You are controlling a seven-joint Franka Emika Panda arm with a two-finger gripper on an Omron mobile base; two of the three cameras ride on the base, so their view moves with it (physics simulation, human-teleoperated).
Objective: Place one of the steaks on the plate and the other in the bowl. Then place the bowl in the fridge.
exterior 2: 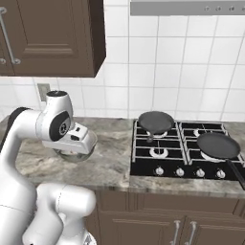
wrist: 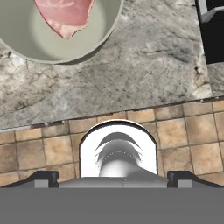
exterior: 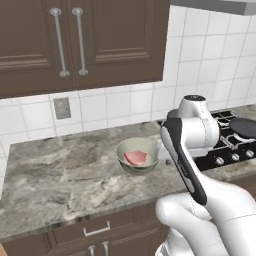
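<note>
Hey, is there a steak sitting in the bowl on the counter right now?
Yes, a pink steak lies inside the pale grey-green bowl on the stone counter, as the left base view shows.

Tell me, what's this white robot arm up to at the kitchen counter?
It is working near a pale grey-green bowl on the marble counter, left of the gas stove. One raw steak already lies in the bowl. The arm holds nothing; its hand is beside the bowl, its camera looking down past the counter edge. Two dark frying pans sit on the burners. The bowl has not gone to the fridge yet.
</note>
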